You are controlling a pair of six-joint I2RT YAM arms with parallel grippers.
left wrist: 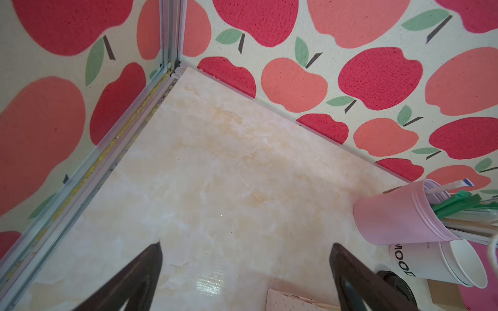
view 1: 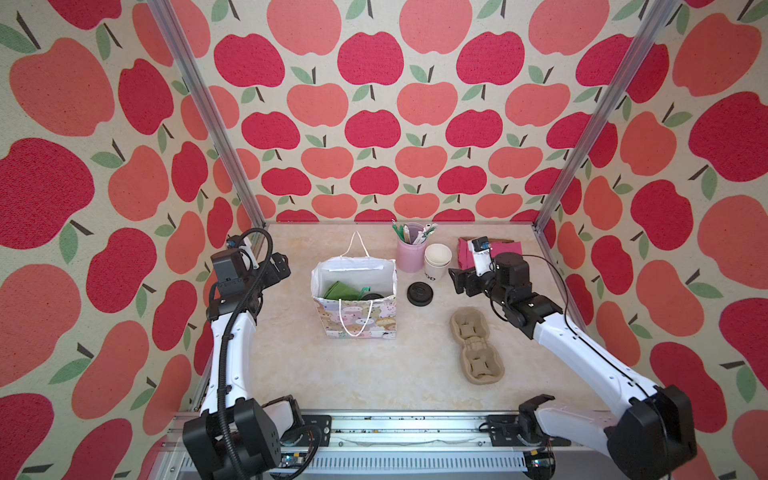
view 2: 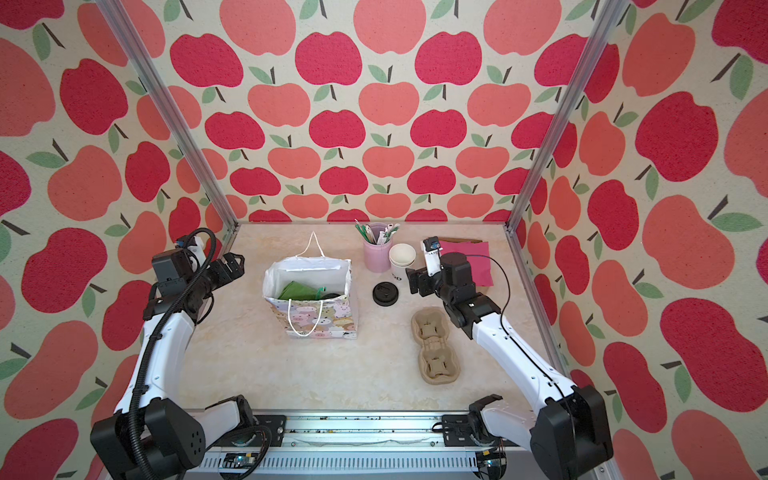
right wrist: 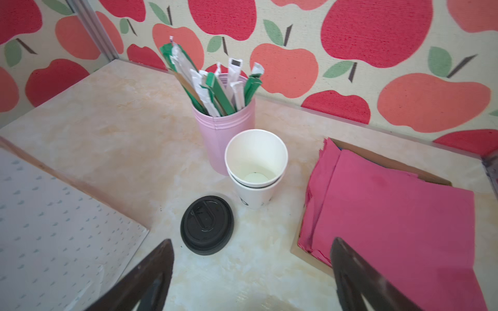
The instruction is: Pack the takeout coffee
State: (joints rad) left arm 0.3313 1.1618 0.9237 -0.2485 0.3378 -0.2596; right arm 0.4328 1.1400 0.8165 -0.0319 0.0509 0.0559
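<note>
the white cup (right wrist: 254, 195), nested in a second cup (right wrist: 250, 200), stands unlidded at the far right of centre, just beside the pink holder (right wrist: 213, 140). its black lid (right wrist: 207, 224) lies flat on the table just nearer. the right gripper (right wrist: 251, 241) and left gripper (left wrist: 246, 243) are both spread wide and hold nothing. a pinch on the thin rim could crush it or lift only the inner cup. a wide approach could topple the holder. the soft bag (view 1: 353, 320) could fold on loading.

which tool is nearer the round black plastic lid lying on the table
Right. The right tool hangs close beside the round black plastic lid; the left tool sits beyond the patterned paper gift bag, much farther off.
</note>
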